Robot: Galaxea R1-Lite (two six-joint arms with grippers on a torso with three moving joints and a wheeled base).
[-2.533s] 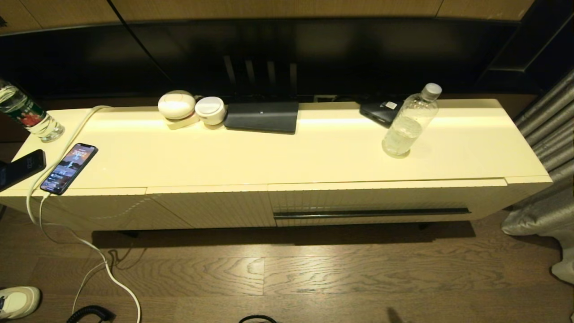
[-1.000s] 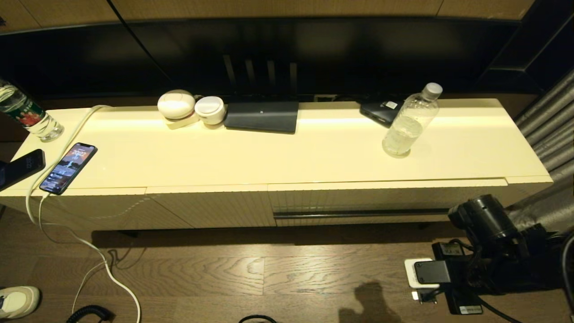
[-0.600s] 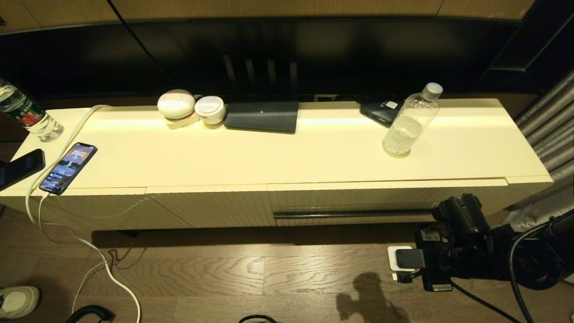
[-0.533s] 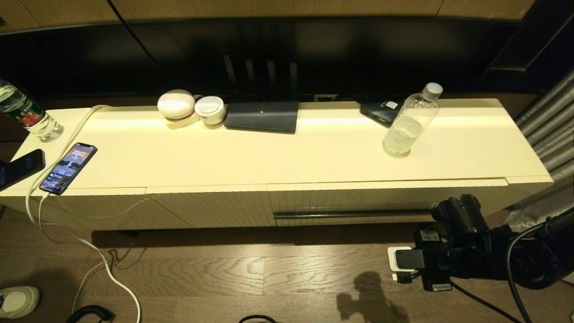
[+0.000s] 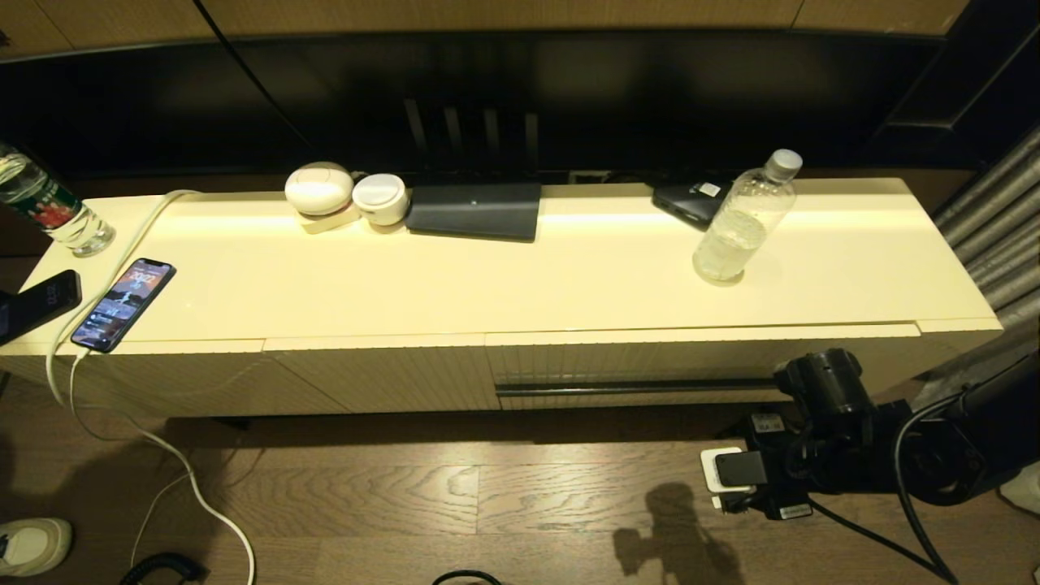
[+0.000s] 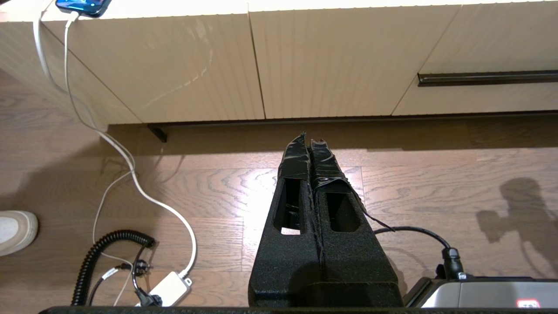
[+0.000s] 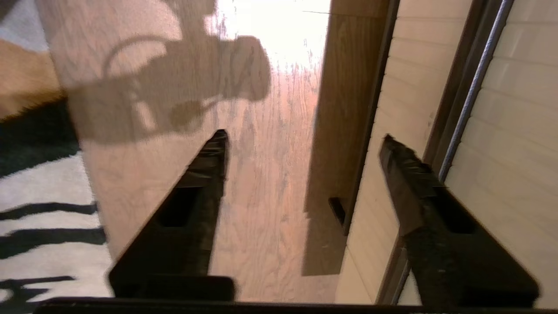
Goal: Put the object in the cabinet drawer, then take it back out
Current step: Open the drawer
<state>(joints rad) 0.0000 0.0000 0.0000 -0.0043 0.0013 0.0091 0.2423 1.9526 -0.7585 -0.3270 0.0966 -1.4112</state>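
The clear, label-free bottle (image 5: pixel 743 219) with a white cap stands upright on the cream cabinet top (image 5: pixel 528 276), towards its right. Below it the ribbed drawer (image 5: pixel 650 361) is shut, its dark handle slot (image 5: pixel 634 387) running along the front. My right arm (image 5: pixel 821 439) reaches in low in front of the drawer's right end. In the right wrist view my right gripper (image 7: pixel 304 135) is open and empty, one finger (image 7: pixel 405 174) close to the drawer front beside the handle slot (image 7: pixel 462 100). My left gripper (image 6: pixel 308 138) hangs shut and empty over the floor.
A labelled bottle (image 5: pixel 49 207), two phones (image 5: pixel 123 305) and a white cable (image 5: pixel 122 244) occupy the cabinet's left end. White round cases (image 5: pixel 321 188) and a dark flat box (image 5: pixel 475 211) sit at the back. A grey curtain (image 5: pixel 991 244) hangs right. Cables (image 6: pixel 144 196) lie on the floor.
My right arm has come into view from the lower right and moved left and down towards the drawer's right end. The bottle and drawer have not moved.
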